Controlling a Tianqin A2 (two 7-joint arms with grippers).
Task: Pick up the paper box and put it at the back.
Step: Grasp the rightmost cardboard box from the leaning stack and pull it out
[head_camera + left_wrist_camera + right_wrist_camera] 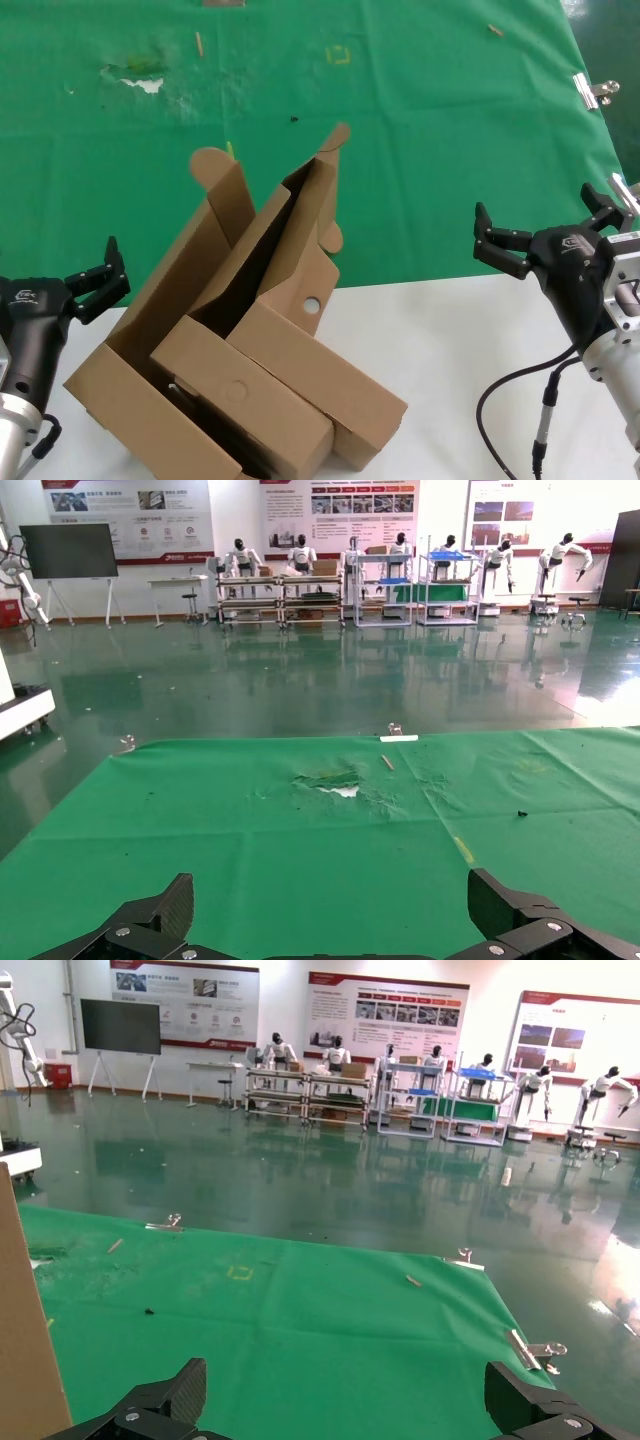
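With both the left end effector (100, 272) and the right end effector (545, 228) released and clear, I would grip the paper box (300, 330), propped inside the bigger carton (130, 340) on the white surface (460, 330), by its rim before lifting toward the green cloth (420, 120).

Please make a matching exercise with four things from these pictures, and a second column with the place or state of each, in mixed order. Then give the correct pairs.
Things:
1. paper box
2. left gripper
3. right gripper
4. green cloth

Places or states:
A. open, at the table's right side
B. covers the back of the table
C. stands inside the bigger carton
D. open, left of the carton

Pairs: 1-C, 2-D, 3-A, 4-B
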